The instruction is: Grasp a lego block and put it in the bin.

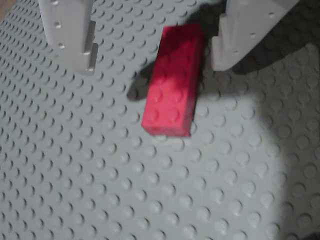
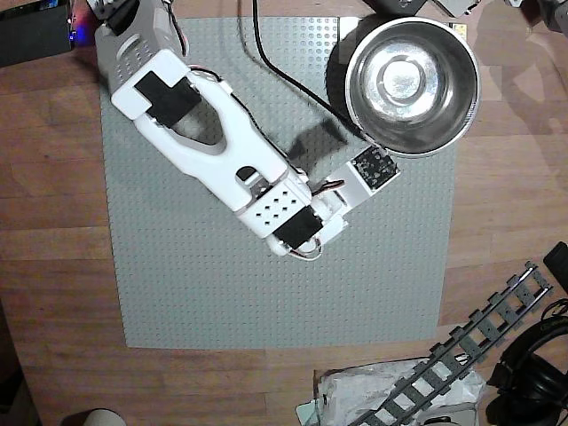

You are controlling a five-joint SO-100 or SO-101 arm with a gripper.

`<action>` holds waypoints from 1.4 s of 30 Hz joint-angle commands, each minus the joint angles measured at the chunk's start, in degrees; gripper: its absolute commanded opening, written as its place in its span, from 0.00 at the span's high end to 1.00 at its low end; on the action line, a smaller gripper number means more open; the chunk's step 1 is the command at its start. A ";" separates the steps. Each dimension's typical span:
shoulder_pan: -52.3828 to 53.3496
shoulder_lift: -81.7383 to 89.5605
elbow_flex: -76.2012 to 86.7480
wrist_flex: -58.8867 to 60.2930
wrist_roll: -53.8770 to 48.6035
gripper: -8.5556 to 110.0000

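In the wrist view the red-pink lego block (image 1: pixel 172 82) lies flat on the grey studded baseplate (image 1: pixel 75 165), its long side running up and down the frame. My gripper (image 1: pixel 155 64) is open. Its two white fingers hang low on either side of the block's far end; the right finger (image 1: pixel 235 40) is close to the block, the left one farther off. In the overhead view the white arm (image 2: pixel 222 151) reaches across the baseplate (image 2: pixel 177 284) and hides the block and fingers. The bin, a shiny steel bowl (image 2: pixel 413 84), stands at the baseplate's top right corner.
The baseplate lies on a wooden table (image 2: pixel 53 266). A black cable (image 2: pixel 284 71) runs across the plate toward the wrist. A grey toy track (image 2: pixel 470 355), a plastic bag (image 2: pixel 390 395) and black headphones (image 2: pixel 532 364) lie at the bottom right.
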 commanded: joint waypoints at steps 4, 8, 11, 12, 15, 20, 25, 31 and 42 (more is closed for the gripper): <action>2.37 -0.70 -2.55 0.18 0.00 0.75; 2.90 -1.76 -2.81 1.32 -0.18 0.75; 3.16 -1.76 -2.81 1.67 0.44 0.75; 3.25 -1.76 -2.81 1.85 0.53 0.75; 3.34 -2.29 -3.16 2.46 0.53 0.75; 3.25 -10.46 -15.73 12.22 0.26 0.75; 2.81 -22.06 -34.63 24.26 -0.18 0.78; 2.72 -23.47 -37.00 25.66 -0.18 0.78; 2.72 -24.61 -38.67 26.54 0.09 0.81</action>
